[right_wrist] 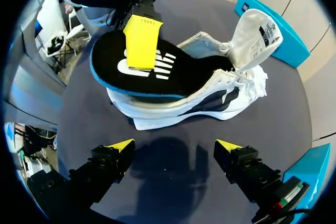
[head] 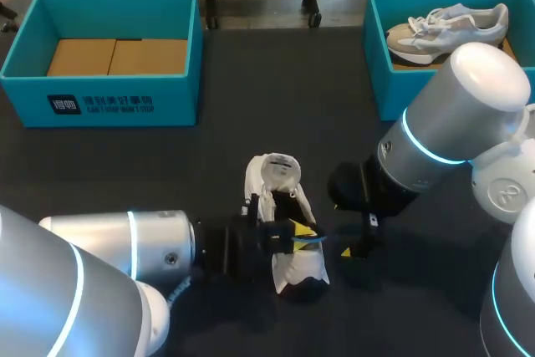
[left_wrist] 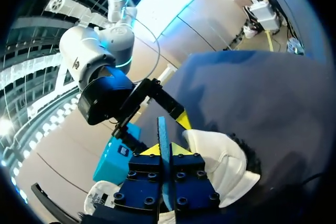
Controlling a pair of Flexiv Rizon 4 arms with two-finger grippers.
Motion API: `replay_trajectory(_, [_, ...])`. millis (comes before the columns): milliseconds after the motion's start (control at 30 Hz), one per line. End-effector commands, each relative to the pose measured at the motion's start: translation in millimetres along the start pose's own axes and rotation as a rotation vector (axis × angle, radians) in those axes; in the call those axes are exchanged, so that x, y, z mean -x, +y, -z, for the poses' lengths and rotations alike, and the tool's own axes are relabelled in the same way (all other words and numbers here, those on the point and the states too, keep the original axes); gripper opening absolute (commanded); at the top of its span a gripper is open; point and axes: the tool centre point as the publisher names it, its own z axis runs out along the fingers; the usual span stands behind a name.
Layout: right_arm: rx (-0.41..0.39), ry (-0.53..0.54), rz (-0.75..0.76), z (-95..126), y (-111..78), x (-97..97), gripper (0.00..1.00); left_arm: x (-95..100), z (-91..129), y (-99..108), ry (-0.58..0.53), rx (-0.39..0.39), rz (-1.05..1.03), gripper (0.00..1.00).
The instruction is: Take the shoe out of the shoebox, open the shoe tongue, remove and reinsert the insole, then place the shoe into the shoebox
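Left end effector (left_wrist: 165,149) tight on insole (right_wrist: 181,80) above shoe (right_wrist: 215,103)

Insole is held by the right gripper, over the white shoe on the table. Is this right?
Not quite. The left gripper holds the insole over the white shoe. The right wrist view shows it, with the right gripper open and empty.

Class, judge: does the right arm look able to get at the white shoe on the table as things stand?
Probably yes: the right tool is open, close beside the white shoe, with bare table between. The left tool, shut on the insole, is on the far side.
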Motion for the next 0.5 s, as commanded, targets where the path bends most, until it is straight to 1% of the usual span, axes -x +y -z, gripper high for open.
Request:
replay_trajectory(33, [0.002, -0.001, 0.000, -0.3, -0.6, -0.9, 1.00, -4.0, -13.0, 6.1, -0.019, 0.045, -0.063, 0.00])
replay_trajectory(200, [0.002, -0.001, 0.000, -0.3, -0.6, -0.9, 1.00, -5.5, -17.7, 23.8, -0.017, 0.074, -0.100, 0.00])
replay_trajectory(300, [0.002, -0.001, 0.000, -0.3, -0.6, -0.9, 1.00, -6.3, -18.5, 33.3, -0.017, 0.107, -0.120, 0.00])
replay_trajectory(367, [0.002, -0.001, 0.000, -0.3, -0.6, -0.9, 1.00, -7.2, -18.6, 37.1, -0.015, 0.116, -0.128, 0.00])
replay_trajectory(500, [0.002, -0.001, 0.000, -0.3, -0.6, -0.9, 1.00, -7.0, -16.0, 38.4, -0.012, 0.119, -0.123, 0.00])
